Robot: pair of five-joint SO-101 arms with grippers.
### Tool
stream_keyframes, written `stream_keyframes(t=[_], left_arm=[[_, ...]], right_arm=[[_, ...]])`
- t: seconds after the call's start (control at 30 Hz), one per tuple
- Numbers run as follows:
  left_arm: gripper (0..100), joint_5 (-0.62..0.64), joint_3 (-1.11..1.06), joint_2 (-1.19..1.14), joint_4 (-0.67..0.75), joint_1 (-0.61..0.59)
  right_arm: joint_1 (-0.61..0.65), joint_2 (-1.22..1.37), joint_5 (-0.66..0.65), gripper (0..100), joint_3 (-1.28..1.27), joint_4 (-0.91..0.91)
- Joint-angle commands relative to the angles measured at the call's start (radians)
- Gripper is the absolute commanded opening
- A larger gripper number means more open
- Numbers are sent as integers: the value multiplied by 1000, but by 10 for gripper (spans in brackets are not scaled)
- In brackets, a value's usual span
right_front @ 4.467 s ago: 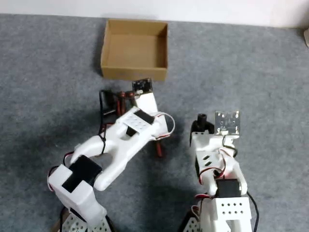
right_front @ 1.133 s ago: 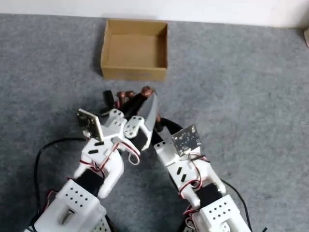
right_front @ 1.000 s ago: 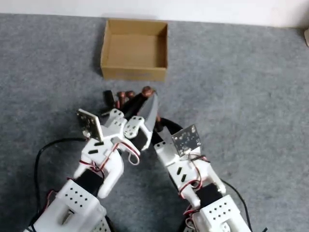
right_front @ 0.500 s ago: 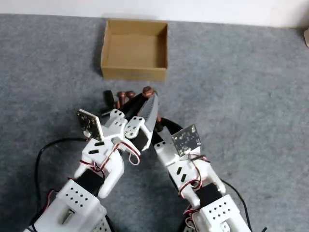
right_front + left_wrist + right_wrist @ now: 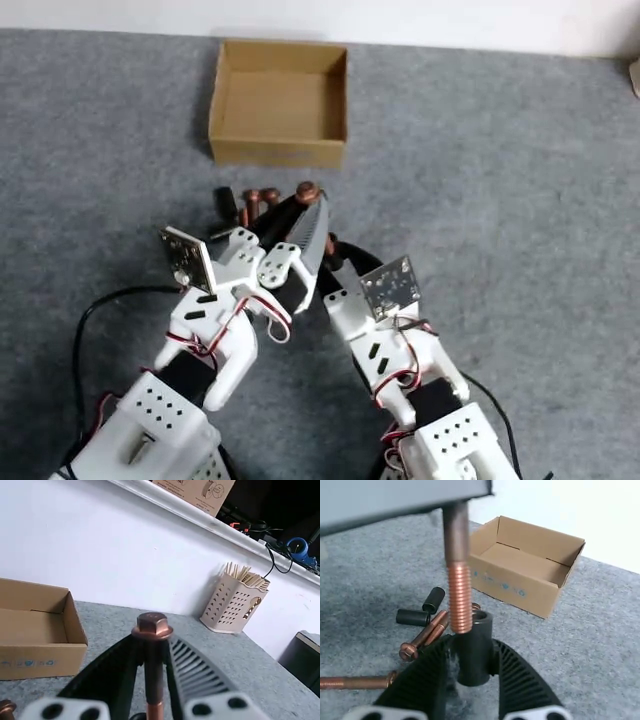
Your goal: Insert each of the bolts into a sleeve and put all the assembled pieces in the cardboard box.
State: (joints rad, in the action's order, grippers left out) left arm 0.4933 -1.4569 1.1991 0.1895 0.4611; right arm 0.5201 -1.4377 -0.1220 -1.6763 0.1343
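Zero pieces done: the brown cardboard box (image 5: 280,152), at 12 o'clock of the arms, is empty. First pairing is in hand. The left gripper (image 5: 300,208) pinches one copper hex-head bolt (image 5: 154,672) upright, thread down. The right gripper (image 5: 471,652) clamps one black cylindrical sleeve (image 5: 481,645) beneath it. Tip is at the sleeve mouth and looks unseated. At 9 o'clock of the pair I count four loose bolts (image 5: 424,639) and two loose sleeves (image 5: 434,600).
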Motion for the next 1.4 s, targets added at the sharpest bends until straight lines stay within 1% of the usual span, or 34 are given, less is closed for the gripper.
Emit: stream_keyframes(t=[0.0,0.13,0.37,0.93,1.03,1.1,1.2,1.3,1.37], left_arm=[[5,-6,10,15,9,-31],[5,-6,16,18,11,-56],[5,0,54,15,11,-58],[5,3,54,12,9,-54],[5,3,50,10,5,-30],[5,3,53,-24,9,-18],[5,3,87,-136,20,-25],[5,3,110,-242,49,-39],[5,3,107,-268,77,-42]], right_arm=[[-10,-5,-12,4,-44,-30],[28,-5,-12,4,-47,-28],[30,-5,-12,4,-47,-28],[33,-5,-12,4,-44,-27],[33,-5,-12,4,-42,-27],[44,-5,-12,4,-41,-27],[65,-5,-12,4,-42,-25],[62,-5,-12,4,-44,-27],[45,-5,-12,4,-44,-28]])
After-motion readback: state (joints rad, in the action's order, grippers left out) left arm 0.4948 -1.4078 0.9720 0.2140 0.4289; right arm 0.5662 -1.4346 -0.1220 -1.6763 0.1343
